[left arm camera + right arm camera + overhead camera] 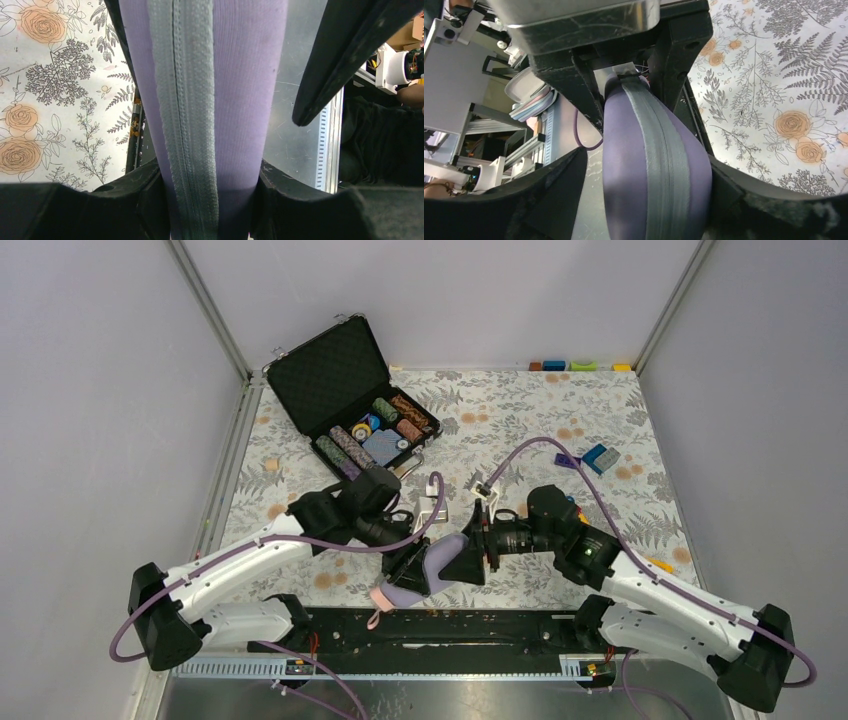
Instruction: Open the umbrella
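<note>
One lilac sleeve (440,560) — left end effector (210,172) tight on it, right end effector (649,167) open.

No legible text, label or number on anything (chips (372,432) in the case (325,375) too small)

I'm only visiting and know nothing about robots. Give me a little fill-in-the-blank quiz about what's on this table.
The left end effector is clamped on a lilac sleeve with a grey ___ running along it.
The black case holding poker chips has its lid ___.
The tablecloth carries a ___ print.
Missing words: zipper; open; floral.
</note>
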